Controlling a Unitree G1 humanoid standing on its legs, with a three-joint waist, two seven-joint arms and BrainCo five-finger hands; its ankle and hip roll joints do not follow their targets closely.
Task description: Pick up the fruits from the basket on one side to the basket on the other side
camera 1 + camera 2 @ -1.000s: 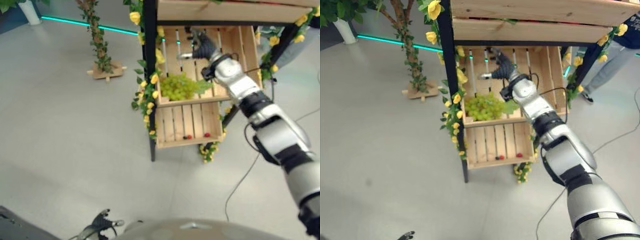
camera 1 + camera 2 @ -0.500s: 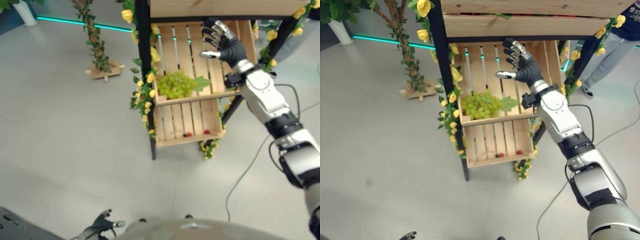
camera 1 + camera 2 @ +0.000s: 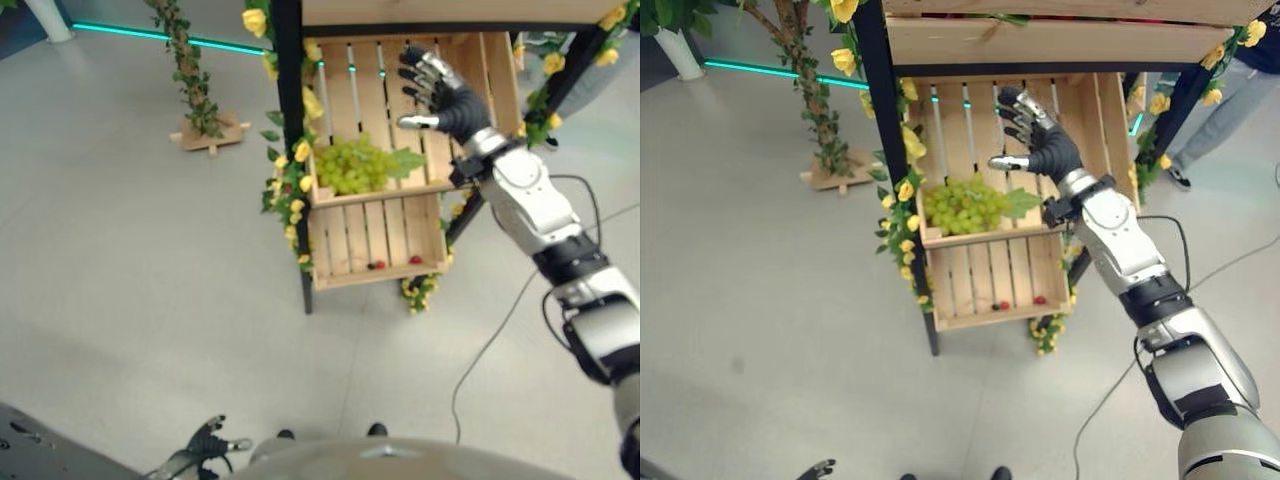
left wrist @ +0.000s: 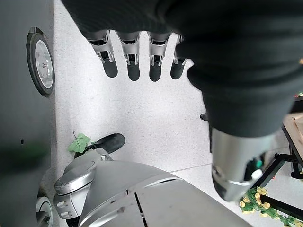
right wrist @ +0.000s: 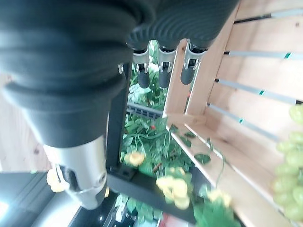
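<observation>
in the left eye view, the right hand point(image 3: 440, 95) is raised with its fingers spread and nothing held, in front of the slatted back of the upper tilted wooden crate point(image 3: 497, 85). the bunch of green grapes point(image 3: 355, 167) is seen lying at that crate's lower left front, apart from the hand. small red fruits point(image 3: 414, 260) are seen in the lower wooden crate point(image 3: 327, 250).

in the right eye view, drawing away from the grapes is judged to be the step in hand; the hand is leaving with nothing held, and the bunch stays in the crate.

in the left wrist view, the left hand point(image 4: 137, 56) is seen with fingers straight, empty, over the floor.

in the right wrist view, the grapes point(image 5: 292, 189) are cut off at the edge, and the destination basket cannot be made out.
</observation>
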